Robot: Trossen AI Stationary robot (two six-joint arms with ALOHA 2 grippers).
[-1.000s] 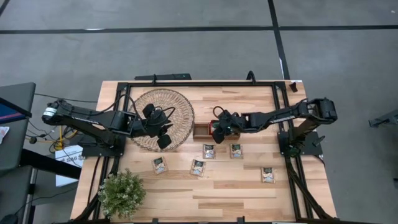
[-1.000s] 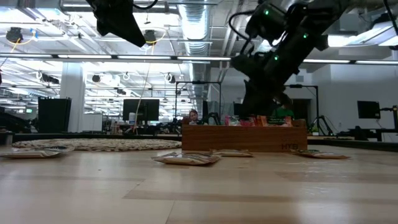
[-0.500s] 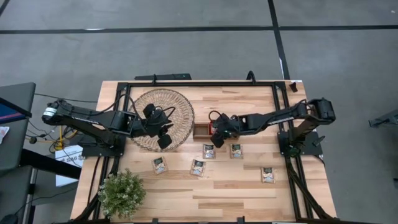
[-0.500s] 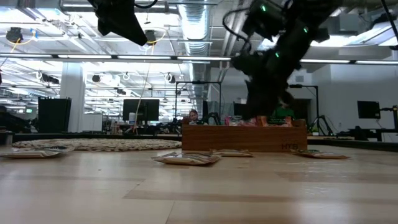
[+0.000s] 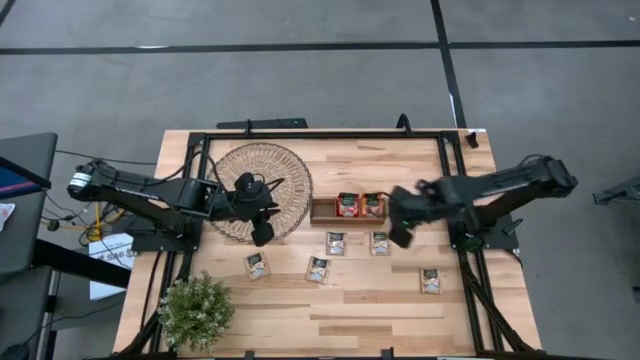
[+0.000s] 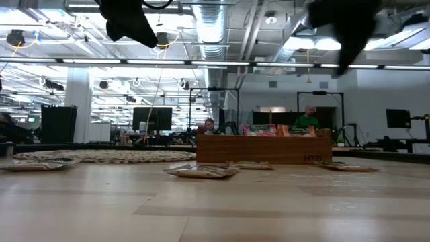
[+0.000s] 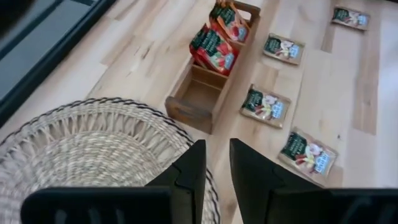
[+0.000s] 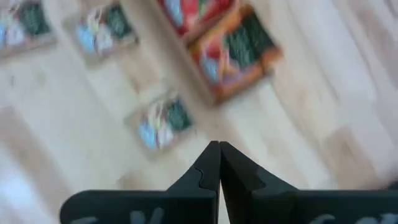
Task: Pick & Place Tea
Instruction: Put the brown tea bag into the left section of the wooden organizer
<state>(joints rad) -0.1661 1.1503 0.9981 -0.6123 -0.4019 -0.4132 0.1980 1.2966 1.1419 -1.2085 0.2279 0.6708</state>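
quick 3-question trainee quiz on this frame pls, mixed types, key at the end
1. True or false: the right pincer is shut and empty.
2. How many pale tea sachets lie loose on the table?
3. Which compartment of the wooden tray is empty? A: the end nearest the woven mat. B: the end farthest from it.

Key
1. True
2. Five
3. A; red sachets fill the others.
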